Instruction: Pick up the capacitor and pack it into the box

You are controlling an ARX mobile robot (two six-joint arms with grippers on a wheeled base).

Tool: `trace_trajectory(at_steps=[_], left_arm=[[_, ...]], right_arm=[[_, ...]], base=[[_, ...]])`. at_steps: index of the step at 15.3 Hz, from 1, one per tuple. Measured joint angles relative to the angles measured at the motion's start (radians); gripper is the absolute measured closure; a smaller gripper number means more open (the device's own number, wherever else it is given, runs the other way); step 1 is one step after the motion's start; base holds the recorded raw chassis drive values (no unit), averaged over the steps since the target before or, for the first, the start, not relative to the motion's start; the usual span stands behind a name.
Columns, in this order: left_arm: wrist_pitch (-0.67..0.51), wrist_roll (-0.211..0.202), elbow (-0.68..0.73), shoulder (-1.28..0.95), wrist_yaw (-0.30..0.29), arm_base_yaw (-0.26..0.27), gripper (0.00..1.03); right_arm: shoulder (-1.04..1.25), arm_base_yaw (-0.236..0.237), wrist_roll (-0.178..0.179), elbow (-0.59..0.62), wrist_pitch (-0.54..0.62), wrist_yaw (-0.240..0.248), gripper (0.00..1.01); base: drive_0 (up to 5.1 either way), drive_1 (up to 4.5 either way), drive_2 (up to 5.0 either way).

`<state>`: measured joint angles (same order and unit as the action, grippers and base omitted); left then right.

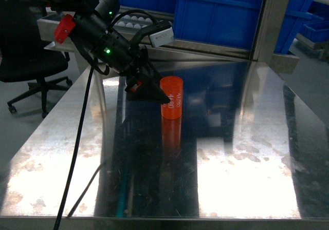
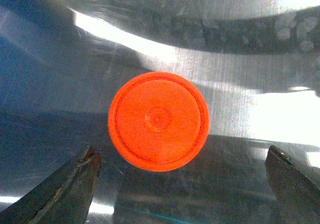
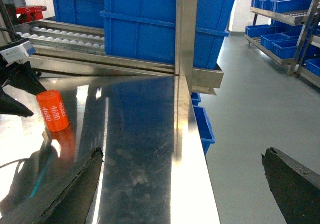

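Observation:
An orange cylindrical capacitor (image 1: 171, 97) with white numbers stands upright on the steel table (image 1: 247, 163). In the left wrist view its round top (image 2: 158, 121) lies just ahead of my left gripper (image 2: 182, 154), whose dark fingers are spread wide apart with nothing between them. In the head view my left gripper (image 1: 150, 95) hovers at the capacitor's left side, slanting down. From the right wrist view the capacitor (image 3: 53, 111) is far to the left, and my right gripper (image 3: 183, 153) is open over the table's right edge. The box is out of view.
Big blue crates (image 1: 221, 14) and a roller conveyor (image 1: 133, 19) stand behind the table, with a steel post (image 1: 264, 19) between. An office chair (image 1: 25, 55) is at the left. A black cable (image 1: 77, 148) hangs over the table's left part. Blue bins (image 3: 202, 124) sit below the right edge.

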<state>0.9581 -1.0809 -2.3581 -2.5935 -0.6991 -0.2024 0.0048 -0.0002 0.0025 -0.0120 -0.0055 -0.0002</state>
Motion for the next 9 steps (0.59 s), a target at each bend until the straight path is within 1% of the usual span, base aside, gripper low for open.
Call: trace_trajectory(at_steps=[3,4,5,6,7,9], left_arm=[[0.037,-0.003,-0.053,-0.033,0.0,0.0,0.05],[0.063,-0.027,-0.135,-0.095,0.013,-0.003,0.05],[0.03,-0.026,-0.135,-0.101,0.008,-0.015,0.05],[-0.018,-0.019,-0.119,-0.098,0.002,-0.025,0.26],[-0.049,-0.005,-0.087,-0.095,-0.008,-0.021,0.57],[-0.1,0.017,-0.051,-0.076,-0.005,-0.011,0.6]], right_arm=[[0.0,0.0,0.0,0.0,0.0,0.0,0.03],[0.0,0.0,0.0,0.0,0.0,0.0,0.03],[0.0,0.0,0.0,0.0,0.0,0.0,0.03],[0.0,0.0,0.0,0.0,0.001,0.0,0.03],[0.0,0.0,0.0,0.0,0.0,0.0,0.03],[0.0,0.0,0.0,0.0,0.0,0.0,0.03]], base=[[0.0,0.0,0.0],[0.0,0.0,0.0],[0.0,0.0,0.0],[0.0,0.0,0.0],[0.0,0.0,0.0],[0.0,0.0,0.0]])
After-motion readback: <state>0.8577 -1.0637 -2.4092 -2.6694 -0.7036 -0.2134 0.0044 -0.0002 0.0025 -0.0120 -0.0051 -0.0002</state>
